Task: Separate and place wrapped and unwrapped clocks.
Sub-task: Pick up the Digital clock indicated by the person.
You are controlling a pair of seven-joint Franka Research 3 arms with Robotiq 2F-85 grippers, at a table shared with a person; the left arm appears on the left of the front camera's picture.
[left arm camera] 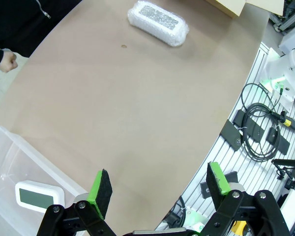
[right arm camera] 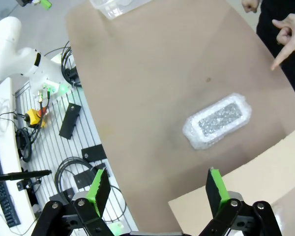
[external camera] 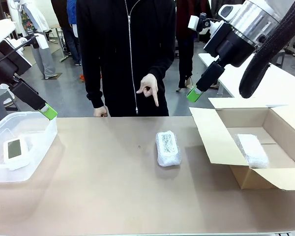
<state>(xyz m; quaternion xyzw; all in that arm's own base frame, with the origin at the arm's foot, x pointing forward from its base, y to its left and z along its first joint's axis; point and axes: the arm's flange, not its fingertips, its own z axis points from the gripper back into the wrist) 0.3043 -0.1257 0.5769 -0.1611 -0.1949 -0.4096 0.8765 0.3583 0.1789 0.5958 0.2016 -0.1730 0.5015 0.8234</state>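
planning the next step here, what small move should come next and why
Probably lower the open right claw toward the bubble-wrapped oblong bundle with the dark speckled panel lying loose mid-table: the person's hand points at it, and the open cardboard box beside that arm already holds another whitish bubble-wrapped bundle.

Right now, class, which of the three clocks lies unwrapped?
The white rectangular clock with a grey-green screen, inside the clear plastic tub; both others wear bubble wrap.

Clear plastic bin (external camera: 45, 133) on table (external camera: 113, 191) left, open cardboard box (external camera: 214, 135) right
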